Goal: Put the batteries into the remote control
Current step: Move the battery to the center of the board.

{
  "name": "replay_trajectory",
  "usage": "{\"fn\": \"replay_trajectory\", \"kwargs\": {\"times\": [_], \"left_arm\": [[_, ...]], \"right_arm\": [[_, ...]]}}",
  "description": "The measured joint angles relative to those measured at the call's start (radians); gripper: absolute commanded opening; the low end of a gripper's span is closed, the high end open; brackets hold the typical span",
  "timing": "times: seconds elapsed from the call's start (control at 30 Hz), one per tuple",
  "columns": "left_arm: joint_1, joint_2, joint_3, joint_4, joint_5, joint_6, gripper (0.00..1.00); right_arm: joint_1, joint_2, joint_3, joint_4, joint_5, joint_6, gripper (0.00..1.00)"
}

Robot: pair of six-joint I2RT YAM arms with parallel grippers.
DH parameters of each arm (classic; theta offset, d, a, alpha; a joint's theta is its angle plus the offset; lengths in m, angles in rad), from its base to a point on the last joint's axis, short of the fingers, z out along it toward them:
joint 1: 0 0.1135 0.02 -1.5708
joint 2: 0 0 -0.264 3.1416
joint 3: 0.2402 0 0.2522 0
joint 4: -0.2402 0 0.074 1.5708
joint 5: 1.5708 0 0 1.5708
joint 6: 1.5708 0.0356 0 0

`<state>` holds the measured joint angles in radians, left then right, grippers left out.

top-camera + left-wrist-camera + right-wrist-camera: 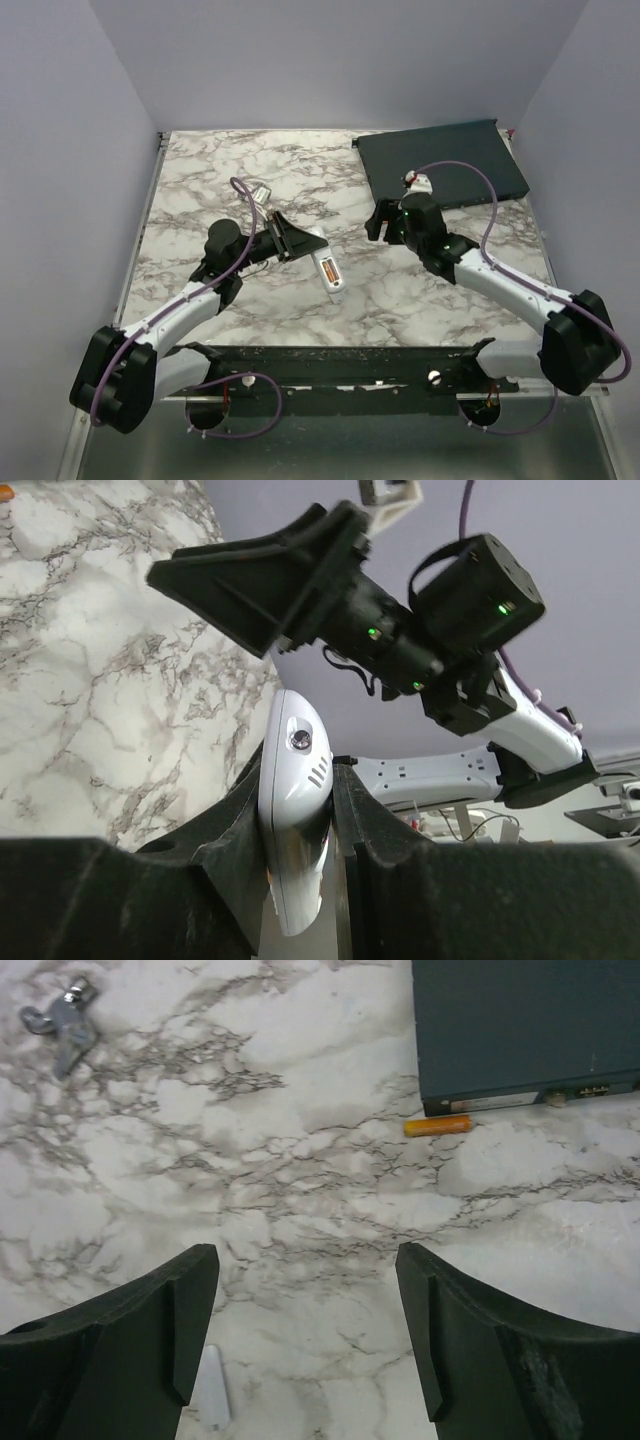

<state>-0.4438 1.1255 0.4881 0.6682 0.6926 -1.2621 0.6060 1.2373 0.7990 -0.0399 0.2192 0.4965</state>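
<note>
While the remote [328, 270] is pinched by its sides in the left pincer [293, 240], it juts toward the near edge with its orange recess facing up, about mid-tabletop [220, 170]. The wrist view shows the fingers [230, 830] pressed against both of its flanks. Whether its free end touches the surface I cannot tell. One battery [437, 1126] lies on its side just beside the near wall of the dark box [520, 1030], well apart from the remote. The right pincer [305, 1258] hangs above the marble with its fingers spread wide and nothing between them; the battery lies ahead of it and off to one side. A small white piece [212, 1390] lies near one of its fingers.

Fetching that battery looks like the step in hand, and the box is the hazard. With so little room on the far side, a finger coming down there may strike the box or land on the battery and send it rolling. Later, pushing a cell into the recess could lever the remote round in a grip that holds only one end, so the cell would seat crooked or pop free.
</note>
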Motion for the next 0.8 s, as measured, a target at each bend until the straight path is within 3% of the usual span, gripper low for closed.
{"fn": "replay_trajectory", "kwargs": {"times": [0.2, 0.5, 0.8], "left_arm": [[0.030, -0.073, -0.012, -0.046, 0.006, 0.022, 0.00], [0.039, -0.095, -0.014, -0.096, 0.020, 0.037, 0.00], [0.044, -0.135, -0.014, -0.138, 0.020, 0.048, 0.00]], "right_arm": [[-0.063, 0.187, 0.096, -0.037, 0.001, -0.097, 0.90], [-0.098, 0.384, 0.132, -0.010, 0.005, -0.160, 0.92], [-0.110, 0.475, 0.137, 0.055, 0.027, -0.185, 0.91]]}}
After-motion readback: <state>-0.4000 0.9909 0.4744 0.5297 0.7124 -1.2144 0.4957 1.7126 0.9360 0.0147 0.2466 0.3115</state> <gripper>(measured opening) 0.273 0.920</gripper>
